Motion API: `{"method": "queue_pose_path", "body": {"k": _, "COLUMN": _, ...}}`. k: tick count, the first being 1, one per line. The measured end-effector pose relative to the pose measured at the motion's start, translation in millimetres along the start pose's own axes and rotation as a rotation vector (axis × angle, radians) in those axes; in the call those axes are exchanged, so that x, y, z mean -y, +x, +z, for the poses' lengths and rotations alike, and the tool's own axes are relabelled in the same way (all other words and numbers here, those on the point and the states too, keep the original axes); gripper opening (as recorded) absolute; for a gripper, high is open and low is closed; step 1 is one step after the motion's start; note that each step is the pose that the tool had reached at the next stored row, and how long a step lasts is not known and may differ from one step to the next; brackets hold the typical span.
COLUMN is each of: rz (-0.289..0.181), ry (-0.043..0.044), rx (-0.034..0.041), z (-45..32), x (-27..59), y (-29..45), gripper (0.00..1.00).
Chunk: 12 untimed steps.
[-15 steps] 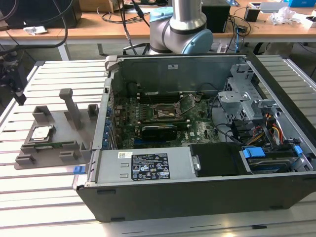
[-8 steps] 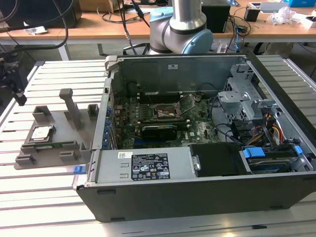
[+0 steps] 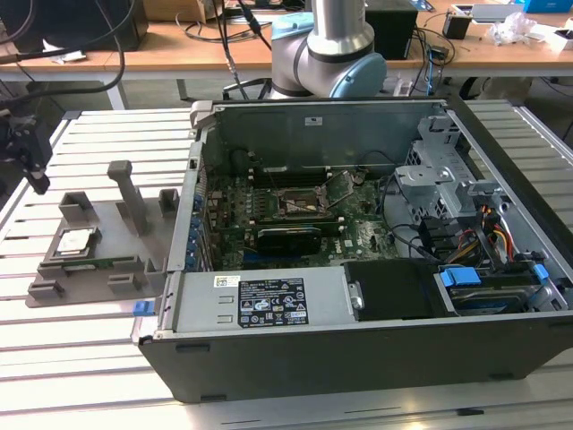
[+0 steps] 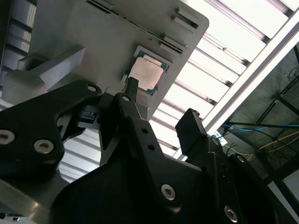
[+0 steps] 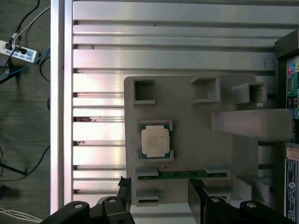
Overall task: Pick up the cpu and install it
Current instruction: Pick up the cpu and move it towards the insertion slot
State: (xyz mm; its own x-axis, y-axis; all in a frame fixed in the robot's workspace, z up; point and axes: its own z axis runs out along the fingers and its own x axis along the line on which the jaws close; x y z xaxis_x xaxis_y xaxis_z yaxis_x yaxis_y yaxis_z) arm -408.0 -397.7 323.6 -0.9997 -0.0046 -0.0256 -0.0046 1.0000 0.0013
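1. On the grey fixture plate (image 5: 187, 98), in a shallow recess with raised tabs at its corners, lies the cpu (image 5: 155, 141) — flat, silver face up, nothing touching it; the exterior view puts it toward that view's left, on the slatted bench (image 3: 89, 358), well apart from the open computer case (image 3: 358, 349).
2. Both wrist views show the end effector (image 5: 161, 186) with its fingers (image 4: 190, 128) spread and nothing between them; it hangs near the plate's edge, off to one side of the cpu, not around it.
3. Likeliest fault, as I judge it: a descent that is not centred; a fingertip would then land on a corner tab or on the cpu's top, and could tilt it out of the recess or scratch it.
4. Thin edges give little to grip; a light or skewed pinch could let the cpu slip or turn — and a turned cpu would not seat in the socket (image 3: 300, 202).
5. Just beside the recess sits a narrow green strip (image 5: 182, 174) in its own slot; widely spread fingers could knock it; the tall post (image 3: 132, 197) on the plate is another thing to clip.
6. Inside the case, walls, cables (image 3: 497, 242) and the drive cage (image 3: 430, 170) crowd the motherboard (image 3: 363, 235); a cpu dropped or pressed in off-square could bend the socket's contacts.
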Motion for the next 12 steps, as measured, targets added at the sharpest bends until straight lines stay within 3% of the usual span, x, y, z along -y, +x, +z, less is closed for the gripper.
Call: {"method": "queue_pose_path", "body": {"k": 12, "rz": 0.000, "ry": 0.0000, "rx": 0.0000, "z": 5.4, "x": 0.0, "y": 0.1, "gripper": 0.60}}
